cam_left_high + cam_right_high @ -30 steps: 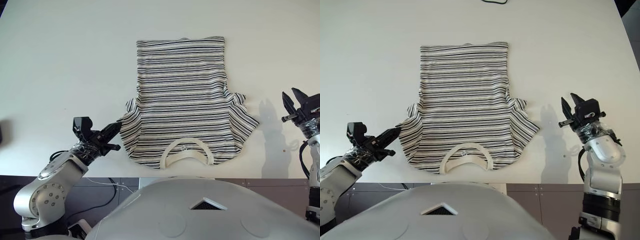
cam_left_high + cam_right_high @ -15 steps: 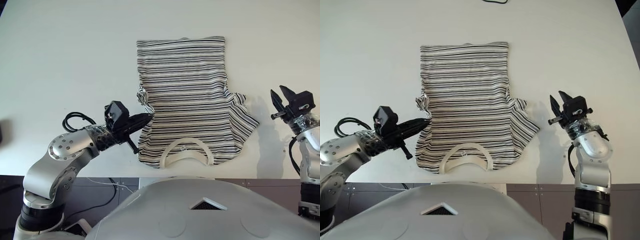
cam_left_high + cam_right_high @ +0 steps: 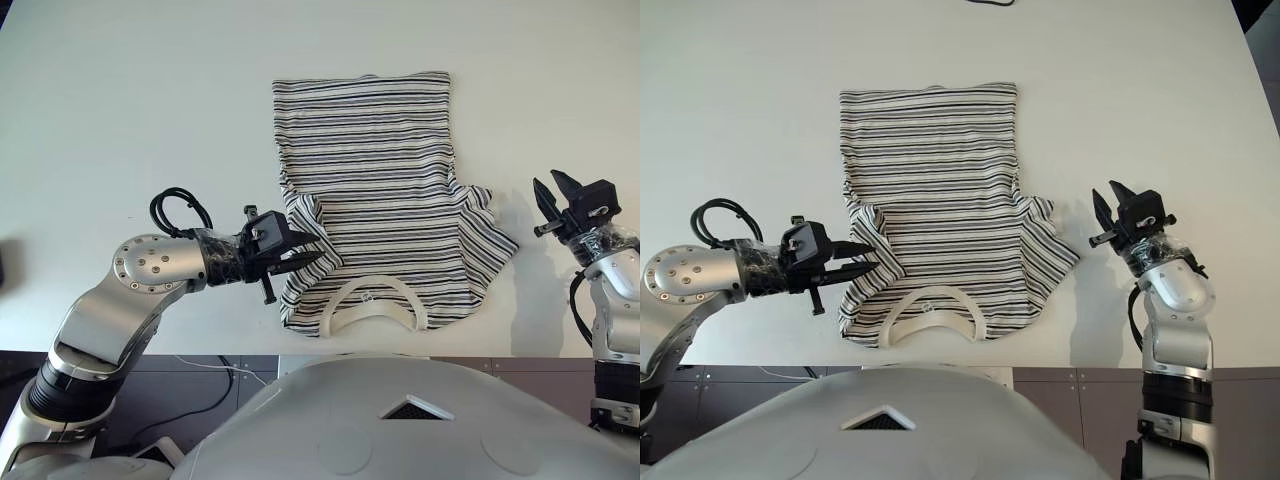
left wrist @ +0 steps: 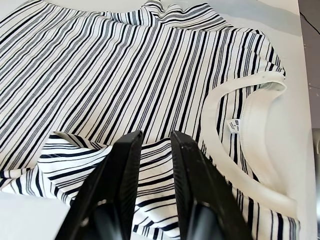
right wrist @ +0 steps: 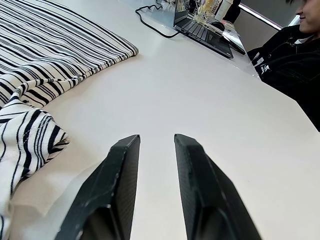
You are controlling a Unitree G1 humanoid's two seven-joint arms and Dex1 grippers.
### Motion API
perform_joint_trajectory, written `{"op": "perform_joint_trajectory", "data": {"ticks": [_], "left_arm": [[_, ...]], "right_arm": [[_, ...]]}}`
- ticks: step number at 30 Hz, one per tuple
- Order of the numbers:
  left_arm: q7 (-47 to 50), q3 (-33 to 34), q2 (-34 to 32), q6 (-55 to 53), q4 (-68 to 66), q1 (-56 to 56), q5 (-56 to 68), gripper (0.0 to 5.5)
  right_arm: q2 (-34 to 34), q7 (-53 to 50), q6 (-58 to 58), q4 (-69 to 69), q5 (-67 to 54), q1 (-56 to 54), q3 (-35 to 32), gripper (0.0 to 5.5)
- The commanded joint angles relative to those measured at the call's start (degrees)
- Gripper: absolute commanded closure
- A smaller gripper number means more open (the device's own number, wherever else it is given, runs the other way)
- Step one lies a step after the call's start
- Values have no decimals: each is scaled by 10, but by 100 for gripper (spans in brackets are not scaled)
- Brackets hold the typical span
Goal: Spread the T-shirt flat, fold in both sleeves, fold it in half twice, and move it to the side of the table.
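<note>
Since a second ago the left arm has swung in from the near left of the counter (image 3: 130, 120) and carried the left sleeve (image 3: 312, 228) across onto the shirt's body. The right arm has edged a little inward.

Part of the T-shirt (image 3: 375, 150) on that side now lies under the turned-in sleeve and is covered by it. A dark thing at the counter's left edge is cut off and cannot be identified. From the right wrist, a laptop (image 5: 200, 27) and a black cable (image 5: 150, 15) sit on the counter beyond the shirt's hem, the laptop partly out of frame.

The T-shirt lies flat in the middle of the counter, its white collar (image 3: 380, 300) toward the robot and the hem on the far side. The right sleeve (image 3: 490, 235) is spread out and a little rumpled.

The left pincer (image 4: 156, 137) has its tips over the folded sleeve, just left of the collar. Its fingers stand a narrow gap apart, with stripes visible between them; whether the tips touch the cloth cannot be told. The right pincer (image 3: 552, 190) hangs over bare counter just beyond the right sleeve, fingers apart and holding nothing.
</note>
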State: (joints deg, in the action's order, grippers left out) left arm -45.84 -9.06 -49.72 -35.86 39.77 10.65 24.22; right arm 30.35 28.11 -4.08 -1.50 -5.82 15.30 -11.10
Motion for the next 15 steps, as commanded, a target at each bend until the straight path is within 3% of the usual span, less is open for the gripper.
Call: {"op": "perform_joint_trajectory", "data": {"ticks": [1,5,9,15], "left_arm": [[-1,29,14,-27,-4,-14,40,417],[-6,31,-15,60,-5,92,-26,417],[14,35,-20,191,-5,249,-125,417],[24,24,-3,253,-52,294,-176,417]], "right_arm": [[-3,1,5,-7,-1,6,1,425],[-30,10,82,-71,-95,86,-41,425],[-49,14,230,-186,-246,204,-102,425],[-59,-36,424,-257,-391,233,-113,425]]}}
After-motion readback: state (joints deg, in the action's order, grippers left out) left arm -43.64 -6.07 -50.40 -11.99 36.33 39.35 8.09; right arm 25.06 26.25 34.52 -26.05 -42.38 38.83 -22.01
